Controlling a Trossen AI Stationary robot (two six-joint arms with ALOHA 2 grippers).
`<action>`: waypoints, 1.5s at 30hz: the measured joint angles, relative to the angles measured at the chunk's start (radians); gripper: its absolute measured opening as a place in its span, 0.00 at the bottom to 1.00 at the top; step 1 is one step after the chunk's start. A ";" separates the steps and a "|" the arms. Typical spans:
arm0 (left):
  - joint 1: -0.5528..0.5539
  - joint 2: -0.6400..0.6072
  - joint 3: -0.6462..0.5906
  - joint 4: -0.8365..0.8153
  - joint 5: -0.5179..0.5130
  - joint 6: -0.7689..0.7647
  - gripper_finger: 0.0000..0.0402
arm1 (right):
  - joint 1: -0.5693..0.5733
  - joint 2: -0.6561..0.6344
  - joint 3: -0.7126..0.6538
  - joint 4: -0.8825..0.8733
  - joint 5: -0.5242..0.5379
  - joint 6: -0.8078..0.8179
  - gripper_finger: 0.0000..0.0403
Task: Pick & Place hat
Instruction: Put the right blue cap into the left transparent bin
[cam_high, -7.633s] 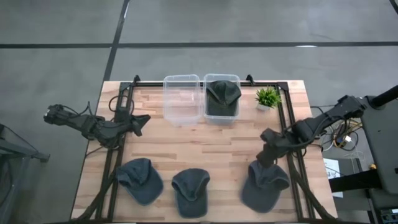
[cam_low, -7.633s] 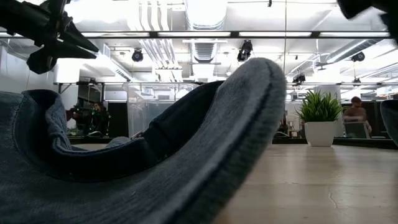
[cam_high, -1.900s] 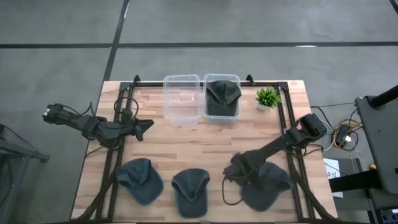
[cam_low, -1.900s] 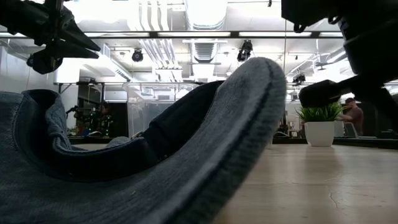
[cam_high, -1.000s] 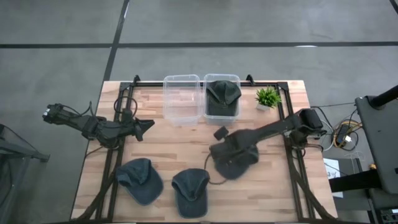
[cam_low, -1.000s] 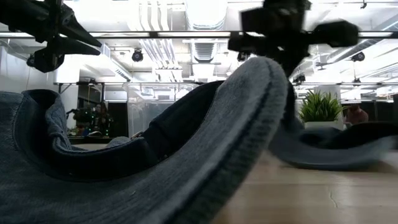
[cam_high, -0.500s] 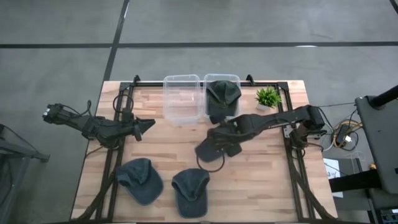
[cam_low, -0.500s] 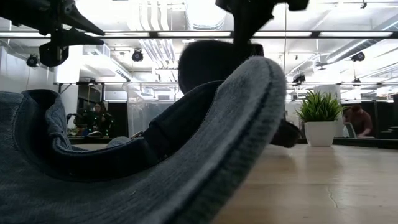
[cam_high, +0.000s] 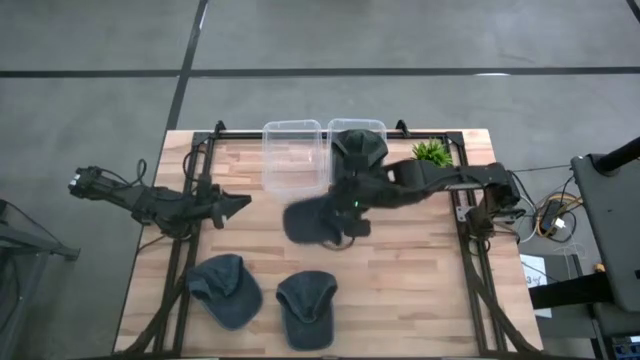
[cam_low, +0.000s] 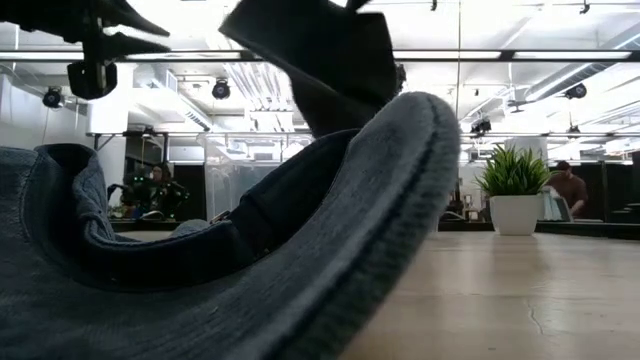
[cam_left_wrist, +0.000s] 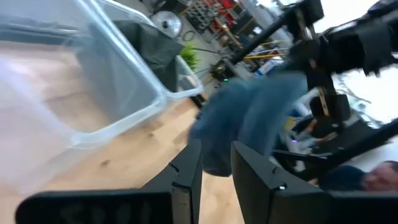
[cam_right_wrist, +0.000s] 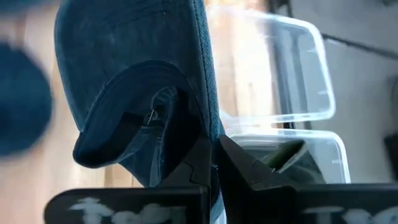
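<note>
Item: hat (cam_high: 312, 222), dark blue, carried above the counter (cam_high: 400, 290) just in front of the two bins
Holder: right end effector (cam_high: 352, 208), clenched on the hat's fabric
Target, judged: empty clear bin (cam_high: 292, 160); neighbouring bin (cam_high: 358, 158) already holds a hat
Handling advice: keep the grip closed until the hat hangs fully over the empty bin's rim, then lower and let go
Left end effector (cam_high: 240, 203): partly parted, grasping nothing, waiting at the counter's left side
Also present: two hats (cam_high: 226, 288) on the near edge; small plant (cam_high: 432, 153)
Change: half a second ago the hat hung farther right and nearer; it has travelled toward the bins
</note>
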 joint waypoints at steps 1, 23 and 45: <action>0.000 0.002 0.000 0.013 0.015 0.000 0.19 | -0.011 -0.001 0.018 0.003 0.001 0.039 0.02; 0.001 0.120 0.000 0.260 0.016 0.178 0.20 | -0.148 -0.001 0.118 0.077 -0.012 0.399 0.02; 0.010 0.161 0.001 0.501 -0.034 0.340 0.20 | -0.150 0.001 0.115 0.072 -0.003 0.390 0.02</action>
